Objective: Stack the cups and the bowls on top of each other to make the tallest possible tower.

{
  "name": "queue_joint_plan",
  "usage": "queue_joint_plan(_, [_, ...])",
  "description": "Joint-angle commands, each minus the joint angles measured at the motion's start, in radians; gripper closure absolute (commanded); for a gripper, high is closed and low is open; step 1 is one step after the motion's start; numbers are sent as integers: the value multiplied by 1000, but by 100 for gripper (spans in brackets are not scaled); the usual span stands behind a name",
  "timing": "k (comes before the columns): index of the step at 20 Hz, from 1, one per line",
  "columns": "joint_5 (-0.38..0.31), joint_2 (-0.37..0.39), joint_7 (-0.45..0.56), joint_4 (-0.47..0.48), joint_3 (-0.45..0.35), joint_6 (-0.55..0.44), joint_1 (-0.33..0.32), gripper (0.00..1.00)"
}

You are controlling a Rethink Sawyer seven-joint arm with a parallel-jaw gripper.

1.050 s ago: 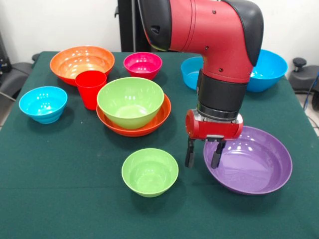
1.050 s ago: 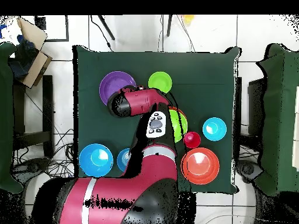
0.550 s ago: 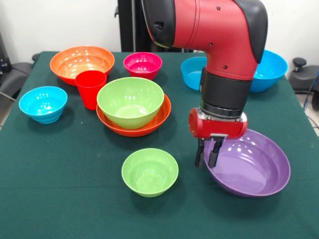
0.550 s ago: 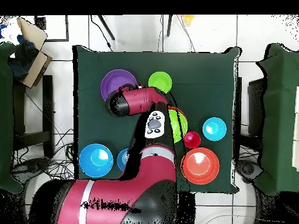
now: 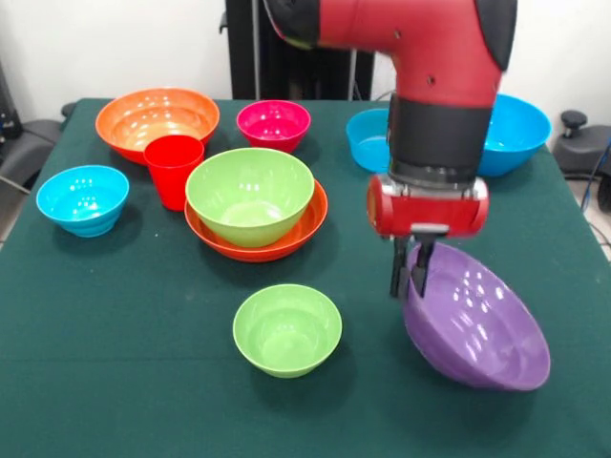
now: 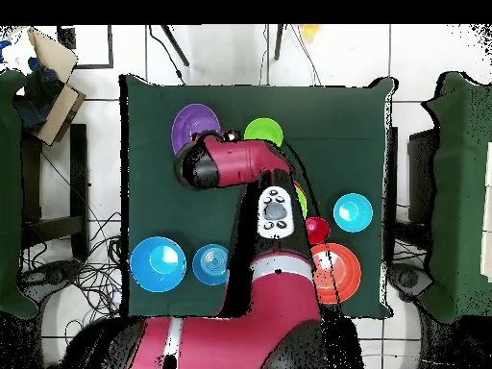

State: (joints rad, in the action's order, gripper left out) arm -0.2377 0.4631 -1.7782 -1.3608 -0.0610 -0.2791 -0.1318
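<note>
Green felt table (image 5: 115,343) is stretching under you; your gripper (image 5: 411,272) is pinching the glossy round purple bowl (image 5: 473,329) by its rim, tilted, apparently lifting.

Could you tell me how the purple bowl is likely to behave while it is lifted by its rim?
The purple bowl already hangs tilted from the pincer, gripped at one edge, so it may swing or pivot. Its glossy surface suggests it could slip. It keeps its shape, so it looks stiff and probably light.
</note>
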Motion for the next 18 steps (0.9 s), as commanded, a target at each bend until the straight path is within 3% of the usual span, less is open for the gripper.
queue_joint_plan(1, [27, 254, 145, -212, -256, -147, -141, 100])
queue_joint_plan(4, [54, 375, 142, -285, -234, -270, -153, 100])
queue_joint_plan(8, [66, 493, 129, -384, -223, -319, -177, 100])
queue_joint_plan(14, [50, 584, 98, -612, -290, -154, -268, 100])
queue_joint_plan(18, [-30, 543, 95, -707, -373, -15, -361, 100])
